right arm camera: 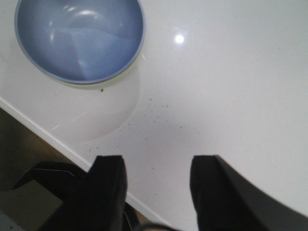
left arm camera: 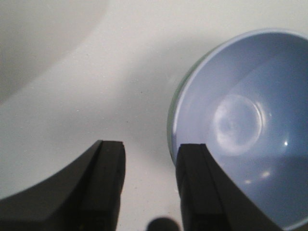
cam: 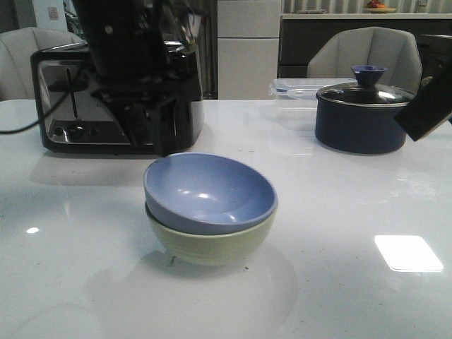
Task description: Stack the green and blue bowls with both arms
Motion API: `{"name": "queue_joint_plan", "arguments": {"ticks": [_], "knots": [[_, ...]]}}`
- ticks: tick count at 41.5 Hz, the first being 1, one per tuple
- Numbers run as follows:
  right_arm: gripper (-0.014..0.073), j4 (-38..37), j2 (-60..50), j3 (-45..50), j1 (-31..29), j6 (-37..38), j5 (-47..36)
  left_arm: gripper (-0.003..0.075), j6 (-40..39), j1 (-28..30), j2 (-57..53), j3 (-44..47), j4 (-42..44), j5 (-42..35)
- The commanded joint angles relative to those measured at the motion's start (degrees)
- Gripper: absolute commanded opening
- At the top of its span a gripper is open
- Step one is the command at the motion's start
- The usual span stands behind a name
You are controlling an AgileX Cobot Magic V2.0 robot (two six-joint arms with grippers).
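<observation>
The periwinkle blue bowl (cam: 212, 189) sits nested inside the pale green bowl (cam: 212, 247) at the middle of the white table. My left gripper (cam: 152, 131) hangs above the table behind the bowls, in front of the toaster. In the left wrist view it (left arm camera: 149, 147) is open and empty, with the blue bowl (left arm camera: 240, 125) and a sliver of green rim (left arm camera: 170, 126) just beside one finger. My right gripper (cam: 427, 106) is raised at the far right edge. In the right wrist view it (right arm camera: 156, 161) is open and empty, well apart from the blue bowl (right arm camera: 79, 38).
A black and chrome toaster (cam: 63, 99) stands at the back left. A dark navy lidded pot (cam: 360, 116) and a clear plastic container (cam: 293, 95) stand at the back right. The table's front edge (right arm camera: 48, 132) shows in the right wrist view.
</observation>
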Motion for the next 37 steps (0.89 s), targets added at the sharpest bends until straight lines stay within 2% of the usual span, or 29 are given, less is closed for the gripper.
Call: {"name": "queue_joint_plan", "arguments": {"ticks": [1, 25, 37], "knots": [[0.0433, -0.37, -1.09, -1.59, 0.05, -0.70, -2.88, 0.0349, 0.07, -0.38, -9.12, 0.70, 0.07, -1.25], [0.0433, -0.37, -1.09, -1.59, 0.00, -0.70, -2.89, 0.0349, -0.57, -0.38, -48.54, 33.36, -0.04, -15.71], [0.0433, -0.37, -1.09, -1.59, 0.00, -0.70, -2.89, 0.0349, -0.57, -0.38, -62.34, 46.37, -0.04, -18.32]]}}
